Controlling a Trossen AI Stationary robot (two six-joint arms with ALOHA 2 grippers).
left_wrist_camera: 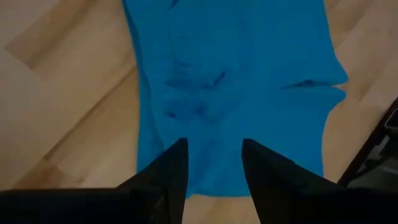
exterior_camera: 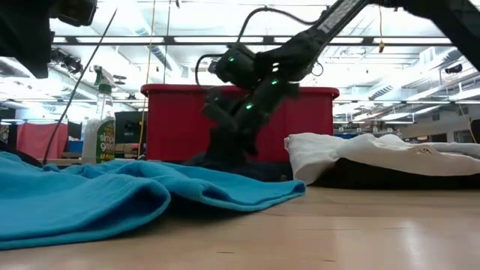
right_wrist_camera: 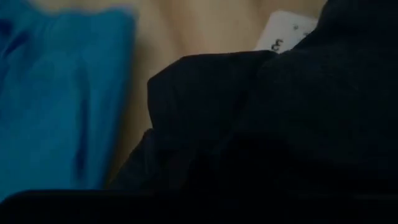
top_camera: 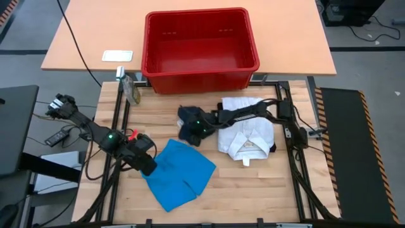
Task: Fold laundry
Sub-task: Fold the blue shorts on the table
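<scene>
A bright blue garment [top_camera: 183,174] lies spread flat on the wooden table, near the front and left of centre. My left gripper [top_camera: 147,166] hovers open just above its left edge, and blue cloth [left_wrist_camera: 236,81] shows below the fingers with nothing between them. A crumpled black garment [top_camera: 188,123] lies at mid-table. My right gripper [top_camera: 192,132] reaches in from the right and sits low over it; black cloth [right_wrist_camera: 261,124] covers much of the right wrist view. A folded white garment [top_camera: 247,133] rests on the table to the right, on top of something dark [exterior_camera: 360,176].
A red plastic basket [top_camera: 201,47] stands at the far edge, behind the black garment. A spray bottle [top_camera: 130,88] stands at the far left corner. Bare wood [top_camera: 253,190] lies at the near right, in front of the white garment.
</scene>
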